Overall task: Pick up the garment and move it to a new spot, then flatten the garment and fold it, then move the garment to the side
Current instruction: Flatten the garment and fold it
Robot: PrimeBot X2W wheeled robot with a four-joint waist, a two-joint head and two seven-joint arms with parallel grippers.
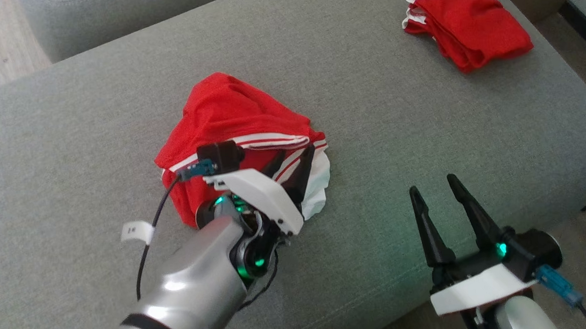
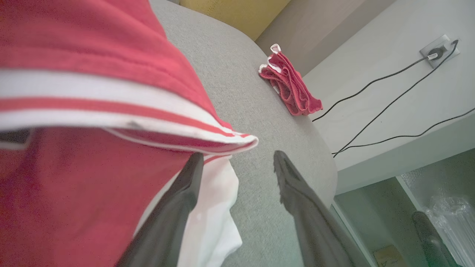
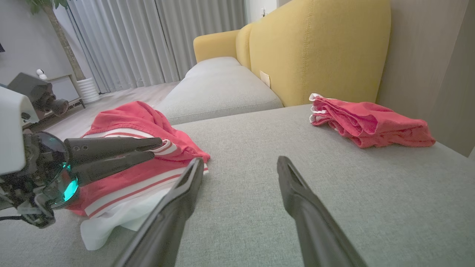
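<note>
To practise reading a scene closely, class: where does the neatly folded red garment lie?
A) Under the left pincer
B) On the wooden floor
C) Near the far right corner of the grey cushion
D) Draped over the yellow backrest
C: the folded red garment rests on the grey cushion near its far right corner, well apart from the crumpled garment in the middle.

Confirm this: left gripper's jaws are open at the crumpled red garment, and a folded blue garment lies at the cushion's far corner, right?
No: the folded garment is red, not blue, as the head view shows. The left gripper does stand open at the crumpled red garment.
</note>
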